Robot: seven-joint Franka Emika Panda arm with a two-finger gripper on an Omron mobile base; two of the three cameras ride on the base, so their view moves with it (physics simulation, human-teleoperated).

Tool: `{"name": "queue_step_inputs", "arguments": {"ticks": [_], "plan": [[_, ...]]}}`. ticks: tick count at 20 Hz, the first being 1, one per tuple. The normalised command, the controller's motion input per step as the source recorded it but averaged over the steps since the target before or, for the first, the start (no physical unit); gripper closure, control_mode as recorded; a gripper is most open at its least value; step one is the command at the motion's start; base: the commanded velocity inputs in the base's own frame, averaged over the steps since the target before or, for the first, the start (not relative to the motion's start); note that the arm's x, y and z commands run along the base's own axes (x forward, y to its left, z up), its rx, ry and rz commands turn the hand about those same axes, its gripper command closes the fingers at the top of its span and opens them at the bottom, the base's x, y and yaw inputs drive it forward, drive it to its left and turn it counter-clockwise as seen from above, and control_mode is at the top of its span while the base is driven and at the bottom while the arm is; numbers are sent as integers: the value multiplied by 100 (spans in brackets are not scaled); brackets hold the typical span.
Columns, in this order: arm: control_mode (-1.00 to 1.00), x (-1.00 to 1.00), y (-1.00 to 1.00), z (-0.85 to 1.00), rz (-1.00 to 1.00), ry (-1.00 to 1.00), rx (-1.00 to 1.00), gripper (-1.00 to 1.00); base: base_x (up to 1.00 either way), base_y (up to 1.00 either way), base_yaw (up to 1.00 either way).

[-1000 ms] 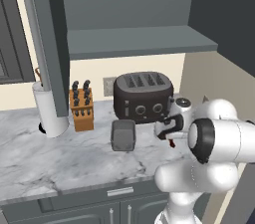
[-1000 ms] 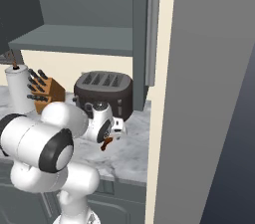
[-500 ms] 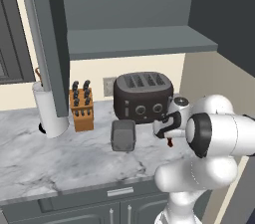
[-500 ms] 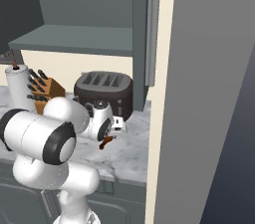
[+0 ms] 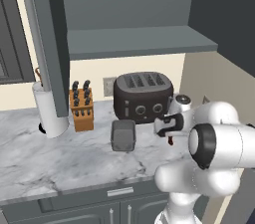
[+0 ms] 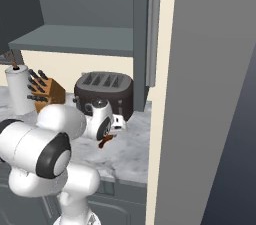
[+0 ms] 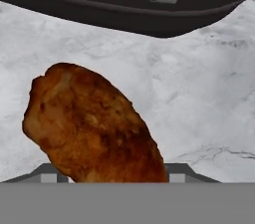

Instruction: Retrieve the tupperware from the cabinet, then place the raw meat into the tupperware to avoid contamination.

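Observation:
The raw meat (image 7: 89, 123), reddish-brown and drumstick-shaped, looms large in the hand view between the two fingertips (image 7: 50, 173). My gripper (image 5: 169, 134) points down at the marble counter (image 5: 60, 163) in front of the toaster, shut on the meat (image 5: 171, 141), which hangs as a small dark piece under the hand (image 6: 105, 141). The tupperware (image 5: 123, 135), dark grey and translucent, stands on the counter left of the gripper, apart from it. Above, the cabinet (image 5: 134, 41) is open, its grey shelf bare.
A black four-slot toaster (image 5: 143, 96) stands just behind the gripper (image 6: 111, 131). A knife block (image 5: 81, 106) and a paper towel roll (image 5: 50, 111) sit further left. The open cabinet door (image 5: 50, 39) hangs over the counter, and a tall panel (image 6: 200, 94) bounds the right side.
The fingers have stayed shut on the meat. The hand stays at the same spot in front of the toaster, and the arm's elbow has shifted slightly.

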Motion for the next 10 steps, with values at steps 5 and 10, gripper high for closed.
{"name": "queue_step_inputs", "arguments": {"ticks": [5, 10], "plan": [[-100, -14, 0, 66, 0, -2, 0, 100, 0, 0, 0], [-100, -16, 1, 68, 0, -1, 0, 100, 0, 0, 0]]}}
